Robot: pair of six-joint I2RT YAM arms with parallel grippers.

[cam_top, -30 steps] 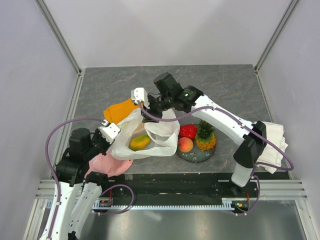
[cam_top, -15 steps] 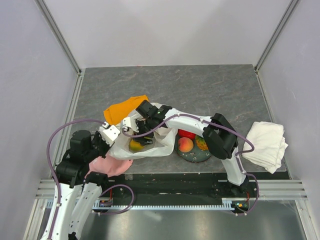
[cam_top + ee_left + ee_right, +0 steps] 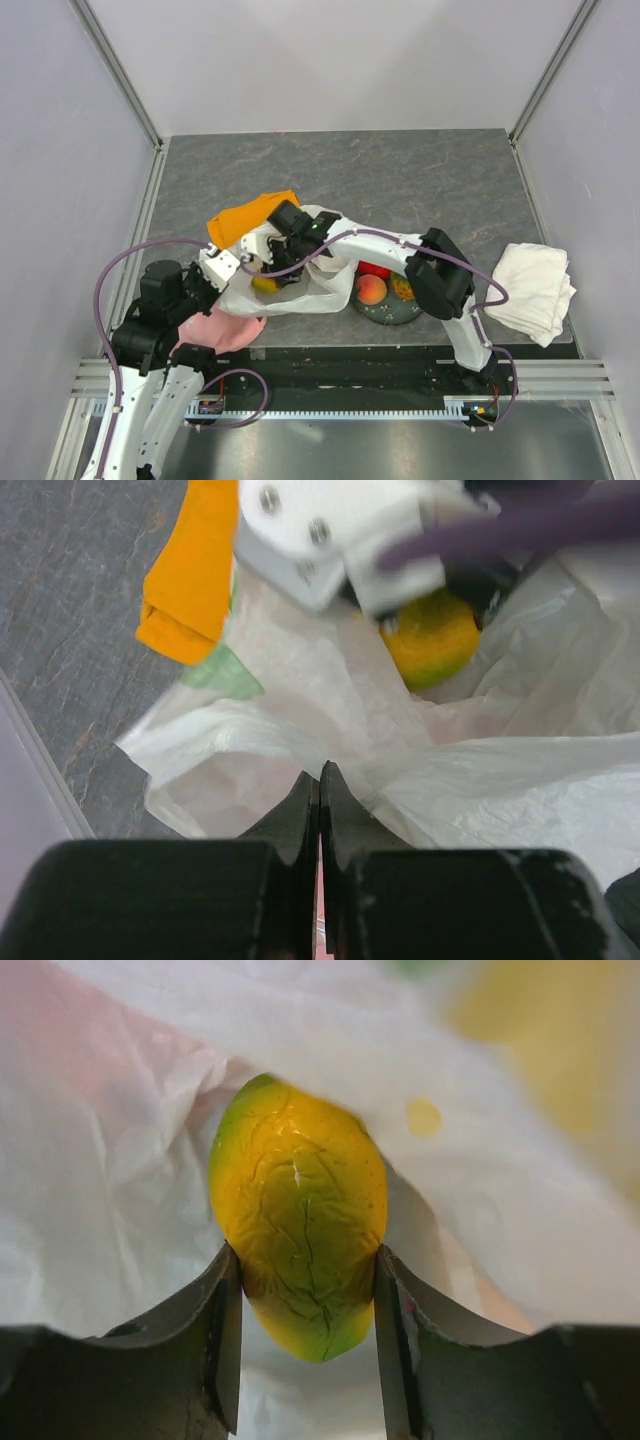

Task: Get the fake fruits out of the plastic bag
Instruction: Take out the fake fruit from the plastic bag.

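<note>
- Inside the bag, at the worktop's near left, the right jaws clamp a mango by its sides.
- The left jaws pinch the bag's near edge, pressed together on the film.
- Just right of the bag, a pepper and peach sit on a plate.
- An orange cloth lies just behind the bag.

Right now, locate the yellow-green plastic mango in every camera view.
Top external: yellow-green plastic mango left of centre, inside the translucent white plastic bag.
Left wrist: upper right, partly under the right arm's white wrist block.
Right wrist: dead centre, between the right fingers.
Shared landmark: that bag's crinkled film surrounds it in all three.
</note>
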